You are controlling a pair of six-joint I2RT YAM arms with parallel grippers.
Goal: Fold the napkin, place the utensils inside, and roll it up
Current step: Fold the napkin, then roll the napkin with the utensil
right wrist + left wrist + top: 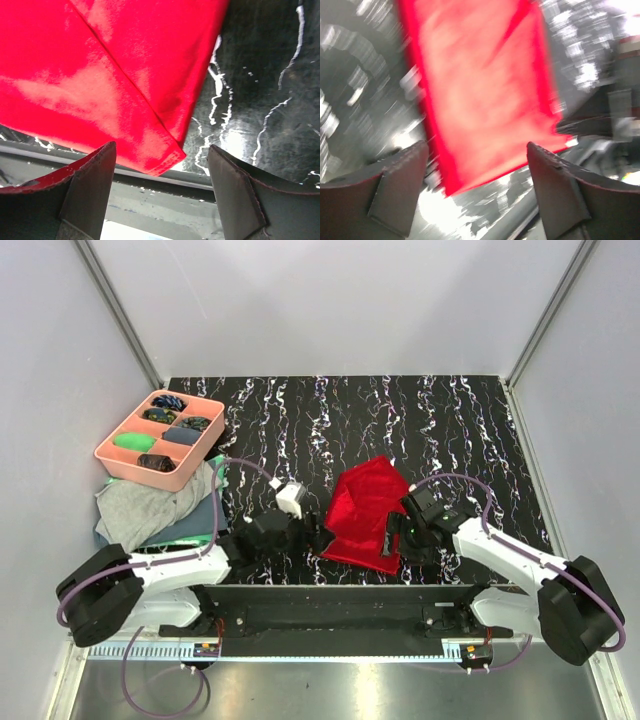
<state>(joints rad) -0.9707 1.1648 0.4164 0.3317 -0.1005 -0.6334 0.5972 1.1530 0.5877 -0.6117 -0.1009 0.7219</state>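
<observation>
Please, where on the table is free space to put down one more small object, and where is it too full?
Free: the far table strip behind the red napkin, and the right side past the right gripper. Crowded: the left corner with the pink tray and cloth pile, plus the near edge around both grippers, including the left gripper.

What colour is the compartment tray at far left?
Salmon pink tray; clearest in the top external view.

napkin [366, 508] bright red | table [450, 430] black, white-veined | tray [118, 455] pink

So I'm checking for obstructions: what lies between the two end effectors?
Only the folded red napkin, in the top view, between the left end effector and right end effector.
</observation>
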